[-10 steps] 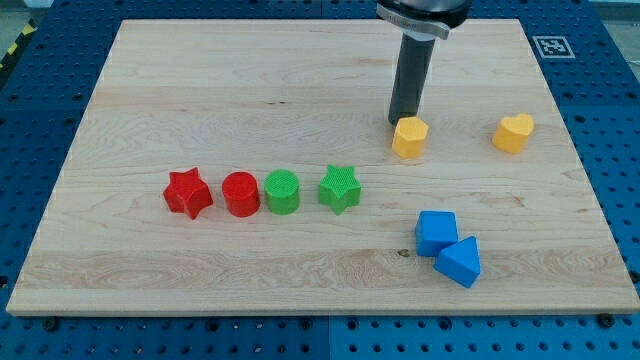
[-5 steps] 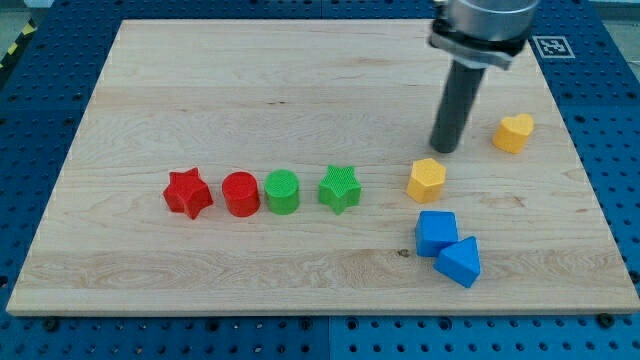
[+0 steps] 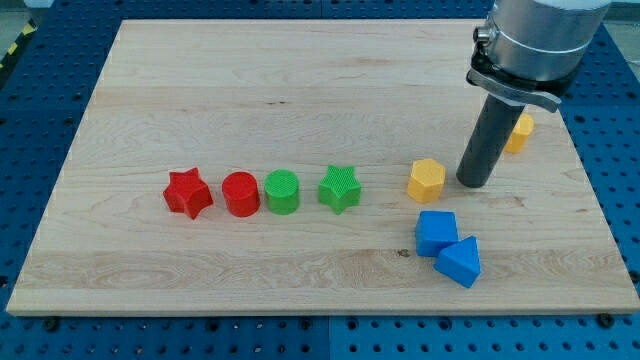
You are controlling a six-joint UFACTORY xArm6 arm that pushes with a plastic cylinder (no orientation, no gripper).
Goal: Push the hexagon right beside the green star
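The yellow hexagon (image 3: 426, 180) lies on the wooden board, right of the green star (image 3: 340, 188), with a gap of about one block width between them. My tip (image 3: 473, 183) stands just right of the hexagon, a small gap apart, at about the same height in the view. The rod rises toward the view's top right.
A red star (image 3: 188, 193), a red cylinder (image 3: 241, 194) and a green cylinder (image 3: 283, 192) line up left of the green star. A blue cube (image 3: 436, 232) and a blue triangular block (image 3: 460, 261) sit below the hexagon. A yellow heart (image 3: 519, 131) is partly hidden behind the rod.
The hexagon was pushed down the view from the upper middle toward the star's row. My tip then moved right and down, around to the hexagon's right side.
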